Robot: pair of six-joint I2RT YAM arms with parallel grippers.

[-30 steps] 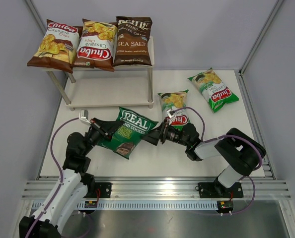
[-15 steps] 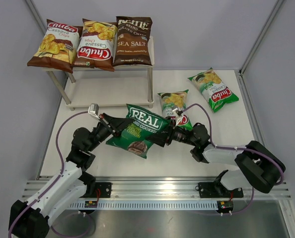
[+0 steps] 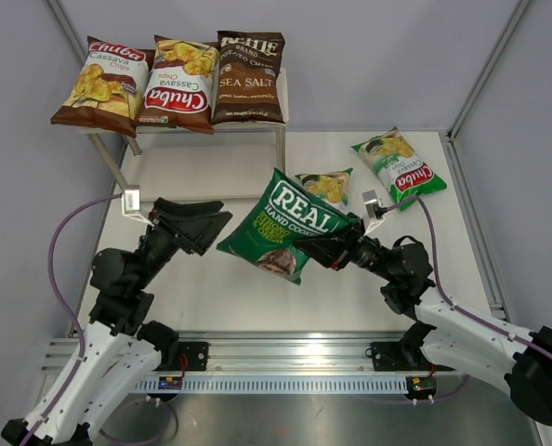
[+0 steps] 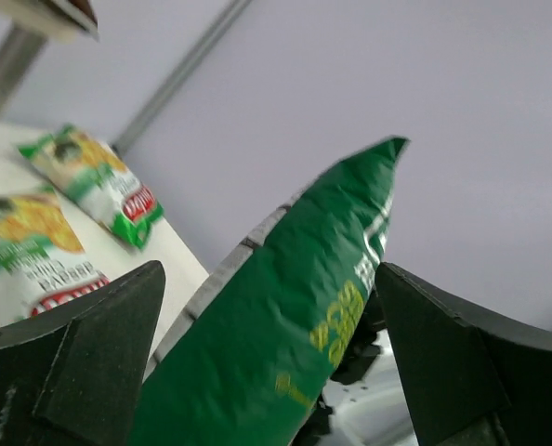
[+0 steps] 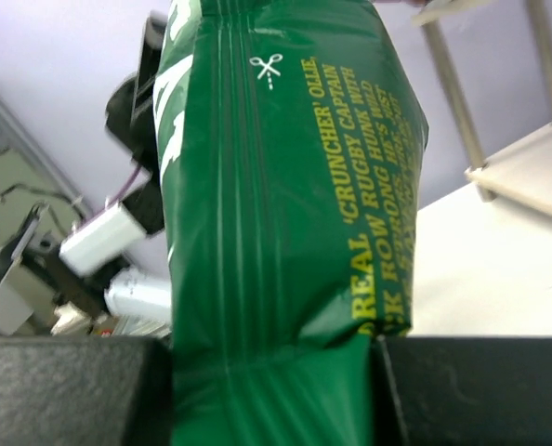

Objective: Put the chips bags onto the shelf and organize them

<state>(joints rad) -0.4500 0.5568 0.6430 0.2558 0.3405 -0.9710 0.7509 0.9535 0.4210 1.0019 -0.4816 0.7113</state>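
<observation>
REAL chips bag [image 3: 290,232] aloft over worktop [image 3: 257,307], pinched at side edge by right gripper [image 3: 330,247]; left gripper [image 3: 222,228] spread wide, not gripping. Judged light, soft, slippery, crushable; flat seams safest hold.

White worktop [image 3: 211,288], walled in pale grey on three sides. Standing at its far left on thin metal legs: two-tier shelf [image 3: 202,169] with pale wooden boards. Lying side by side on the top board, edges touching, left to right: brown Chuba Cassava bag [image 3: 102,85], second Chuba Cassava bag [image 3: 178,85] turned upside down, Kettle Sea Salt bag [image 3: 249,79]. Flat on the worktop, right of the shelf: green Chuba Cassava bag [image 3: 400,167] near the far right corner, second green Chuba bag [image 3: 327,186] near the shelf's leg, lower end hidden.
</observation>
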